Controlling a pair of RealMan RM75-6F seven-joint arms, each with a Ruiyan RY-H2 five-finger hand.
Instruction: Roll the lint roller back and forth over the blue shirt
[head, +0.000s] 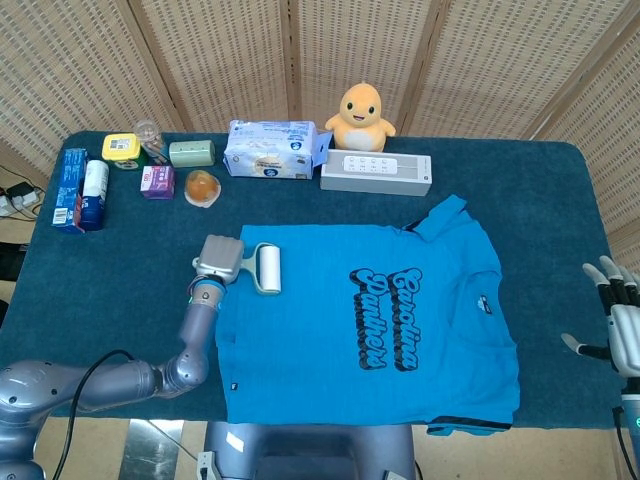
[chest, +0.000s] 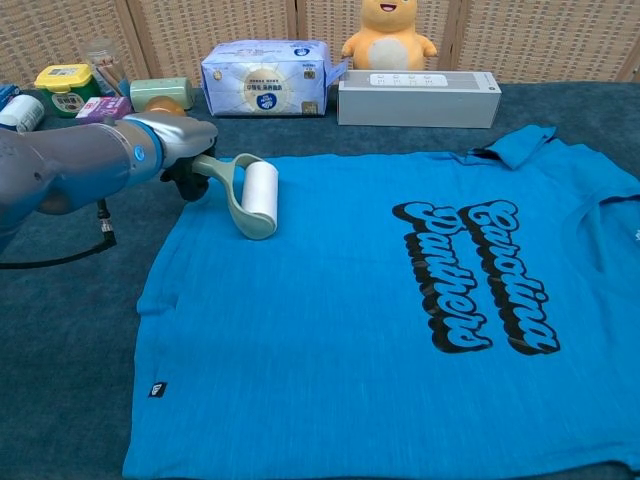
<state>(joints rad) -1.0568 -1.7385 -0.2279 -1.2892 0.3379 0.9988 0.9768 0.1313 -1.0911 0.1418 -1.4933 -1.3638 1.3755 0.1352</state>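
The left hand (chest: 180, 140) grips the handle of the lint roller (chest: 252, 197), whose white drum rests on the blue shirt (chest: 400, 320) near its upper-left corner, close to the left edge of the cloth in the chest view. In the head view the same roller (head: 266, 269) sits left of centre, well apart from the black lettering (head: 392, 318) printed across the middle of the shirt. The right hand (head: 617, 318) hangs at the right edge of the head view, off the table's side, fingers spread and holding nothing. The shirt lies flat on the dark blue table (head: 120, 270), with a tissue pack (head: 270, 150), a yellow duck plush (head: 360, 113) and a white box-shaped device (head: 376, 173) along the top of the frame. This reads as the left end of a rolling stroke; whether the drum presses firmly on the fabric is hard to tell from here. The next move likely calls for pushing the roller rightward toward the lettering, keeping the drum flat on the cloth so the thin fabric does not bunch or drag along with it.
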